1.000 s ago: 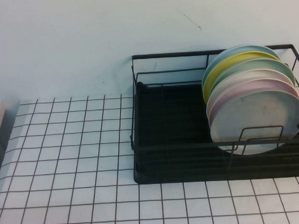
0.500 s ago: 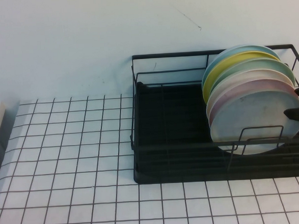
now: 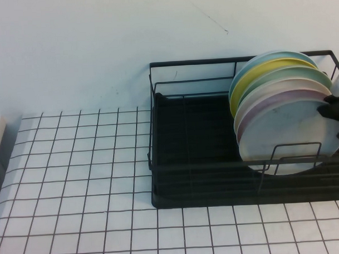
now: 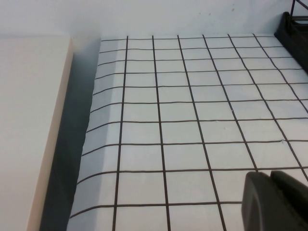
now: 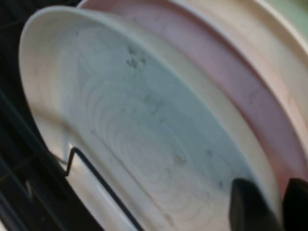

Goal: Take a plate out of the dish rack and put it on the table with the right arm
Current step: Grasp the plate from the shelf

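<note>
Right claw [image 5: 265, 204] closed on the rim of the plate [image 3: 289, 135] in the dish rack [image 3: 193, 159]; left claw [image 4: 274, 199] clenched low over the counter [image 4: 192, 110]

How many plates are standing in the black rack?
6 show in the dish rack, front to back: the plate, pink, cream, green, yellow, blue. More may hide behind.

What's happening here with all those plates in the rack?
A robot arm is reaching in from the right for the front plate, a pale grey-white one standing upright in the black dish rack ahead of pink, green, yellow and blue plates. The right gripper straddles the plate's rim with its fingers clamped on it. The left gripper waits over the gridded table, away from the rack.
</note>
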You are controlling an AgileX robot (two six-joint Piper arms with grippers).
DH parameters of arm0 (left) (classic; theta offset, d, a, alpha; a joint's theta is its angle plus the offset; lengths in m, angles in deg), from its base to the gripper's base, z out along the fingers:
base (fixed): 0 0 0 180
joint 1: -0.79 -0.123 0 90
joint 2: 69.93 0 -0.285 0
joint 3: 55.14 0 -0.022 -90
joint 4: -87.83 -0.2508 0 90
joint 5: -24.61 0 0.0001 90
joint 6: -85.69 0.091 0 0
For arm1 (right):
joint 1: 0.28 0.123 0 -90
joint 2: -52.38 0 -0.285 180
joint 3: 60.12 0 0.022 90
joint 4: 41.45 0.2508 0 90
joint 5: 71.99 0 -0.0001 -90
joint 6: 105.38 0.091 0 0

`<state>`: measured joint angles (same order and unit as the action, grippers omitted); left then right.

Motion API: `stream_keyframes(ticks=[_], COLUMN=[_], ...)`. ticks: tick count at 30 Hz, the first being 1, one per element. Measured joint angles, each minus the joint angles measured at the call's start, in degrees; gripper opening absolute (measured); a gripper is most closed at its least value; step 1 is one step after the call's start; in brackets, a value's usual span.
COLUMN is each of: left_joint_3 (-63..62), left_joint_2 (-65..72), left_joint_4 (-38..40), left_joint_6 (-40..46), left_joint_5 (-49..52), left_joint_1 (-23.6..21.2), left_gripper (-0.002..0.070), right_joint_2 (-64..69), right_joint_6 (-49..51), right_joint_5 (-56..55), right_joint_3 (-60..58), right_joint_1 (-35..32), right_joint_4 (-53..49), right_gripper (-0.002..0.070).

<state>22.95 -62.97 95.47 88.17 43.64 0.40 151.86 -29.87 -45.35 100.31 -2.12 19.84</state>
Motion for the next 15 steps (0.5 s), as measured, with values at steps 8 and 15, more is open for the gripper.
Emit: stream_keyframes(ticks=[8,15], left_joint_3=[0.0,0.0], left_joint_2=[0.0,0.0], left_joint_4=[0.0,0.0], left_joint_6=[-0.3,-0.3], left_joint_5=[0.0,0.0], left_joint_1=[0.0,0.0], left_gripper=[-0.0003,-0.0003], right_joint_2=[0.2,-1.5], right_joint_6=[-2.2,-2.3], right_joint_5=[-2.3,2.0], right_joint_3=[0.0,2.4], right_joint_1=[0.1,0.1], right_joint_4=[1.5,1.9], right_gripper=[0.0057,0.0040])
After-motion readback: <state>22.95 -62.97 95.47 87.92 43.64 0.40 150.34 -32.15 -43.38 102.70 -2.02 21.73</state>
